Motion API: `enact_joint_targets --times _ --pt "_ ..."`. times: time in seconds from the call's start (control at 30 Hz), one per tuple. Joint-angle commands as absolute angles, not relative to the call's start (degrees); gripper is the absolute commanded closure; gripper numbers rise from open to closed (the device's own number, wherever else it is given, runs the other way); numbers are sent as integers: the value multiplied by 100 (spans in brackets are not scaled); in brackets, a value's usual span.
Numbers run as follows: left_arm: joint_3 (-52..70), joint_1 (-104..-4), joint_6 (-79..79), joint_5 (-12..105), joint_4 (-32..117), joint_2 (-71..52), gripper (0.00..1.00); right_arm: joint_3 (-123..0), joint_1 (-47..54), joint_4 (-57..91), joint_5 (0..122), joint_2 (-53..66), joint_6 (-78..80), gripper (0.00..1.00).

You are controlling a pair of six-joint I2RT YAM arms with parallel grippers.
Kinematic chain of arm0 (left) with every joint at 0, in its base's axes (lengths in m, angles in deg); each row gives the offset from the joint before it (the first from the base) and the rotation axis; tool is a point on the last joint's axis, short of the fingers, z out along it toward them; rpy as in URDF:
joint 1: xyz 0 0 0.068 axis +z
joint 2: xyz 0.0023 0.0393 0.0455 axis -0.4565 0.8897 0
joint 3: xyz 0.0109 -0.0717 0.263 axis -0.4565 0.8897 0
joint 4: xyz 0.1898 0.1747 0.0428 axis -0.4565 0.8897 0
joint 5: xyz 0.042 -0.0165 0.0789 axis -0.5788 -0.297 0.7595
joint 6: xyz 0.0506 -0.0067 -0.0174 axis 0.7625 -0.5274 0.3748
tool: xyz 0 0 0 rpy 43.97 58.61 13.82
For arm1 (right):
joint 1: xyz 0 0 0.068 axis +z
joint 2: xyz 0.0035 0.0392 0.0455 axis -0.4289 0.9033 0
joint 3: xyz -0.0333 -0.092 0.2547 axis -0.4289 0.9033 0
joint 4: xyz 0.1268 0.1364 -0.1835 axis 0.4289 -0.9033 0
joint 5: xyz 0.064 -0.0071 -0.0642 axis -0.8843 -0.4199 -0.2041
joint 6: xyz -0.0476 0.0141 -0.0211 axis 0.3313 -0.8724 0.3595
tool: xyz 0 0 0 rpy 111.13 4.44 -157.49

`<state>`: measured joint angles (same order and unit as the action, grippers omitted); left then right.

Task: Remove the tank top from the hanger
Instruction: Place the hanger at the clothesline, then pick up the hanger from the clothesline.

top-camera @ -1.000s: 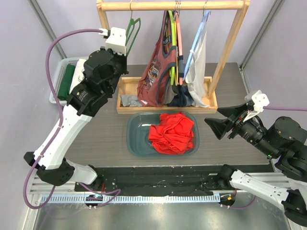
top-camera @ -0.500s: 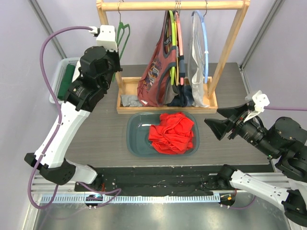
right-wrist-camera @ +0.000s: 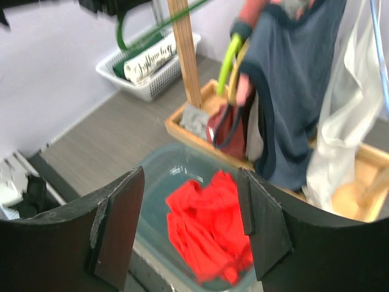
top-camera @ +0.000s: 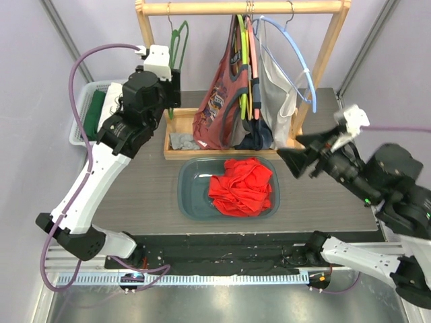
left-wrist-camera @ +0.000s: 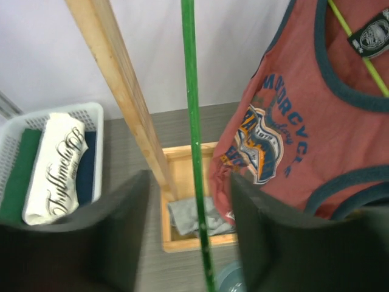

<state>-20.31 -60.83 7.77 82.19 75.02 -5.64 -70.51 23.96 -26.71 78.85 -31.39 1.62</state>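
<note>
A bare green hanger (top-camera: 179,46) hangs from the wooden rail (top-camera: 202,7). Its rod (left-wrist-camera: 193,140) runs between the fingers of my open left gripper (left-wrist-camera: 189,182), untouched. Further along the rail hang a rust-red printed tank top (top-camera: 217,101) (left-wrist-camera: 285,134) on a yellow-green hanger (top-camera: 240,40), a navy top (right-wrist-camera: 292,79), and a white tank top (top-camera: 275,91) on a blue hanger (top-camera: 297,57) that is swung out to the right. My right gripper (top-camera: 296,158) (right-wrist-camera: 190,201) is open and empty to the right of a crumpled red garment (top-camera: 241,185) (right-wrist-camera: 206,225).
The red garment lies in a teal bin (top-camera: 186,196) in front of the rack. The rack's wooden base tray (top-camera: 176,128) holds a grey cloth (top-camera: 183,140). A white basket (top-camera: 82,108) of folded clothes sits at the far left.
My left gripper has let go of the green hanger and opened round it. The right arm has swung up and left toward the rack. The blue hanger has swung out to the right.
</note>
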Motion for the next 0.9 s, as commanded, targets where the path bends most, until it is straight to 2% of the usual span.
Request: enact_joint_targets --times 0.0,0.03,0.17,0.33,0.67,0.87 --pt "-2007 -6091 965 7899 7453 -948 27 -7887 2382 -1773 8041 -2043 111 29" --pt "-1937 -6091 1036 7873 7427 -1027 16 -8140 2382 -1668 8093 -1649 85 28" --pt "-1691 -6091 1580 7758 7243 -1397 0 -8669 2382 -1141 8453 -759 23 26" --pt "-1453 -6091 2327 7723 7093 -1976 0 -9031 2373 -868 8806 -38 32 23" --pt "-1655 -6091 2452 7538 7067 -2215 1 -9031 2224 -770 8973 69 -363 21" --pt "-1690 -6091 2417 7494 7067 -2276 0 -8575 1961 -771 8675 -230 -696 21"
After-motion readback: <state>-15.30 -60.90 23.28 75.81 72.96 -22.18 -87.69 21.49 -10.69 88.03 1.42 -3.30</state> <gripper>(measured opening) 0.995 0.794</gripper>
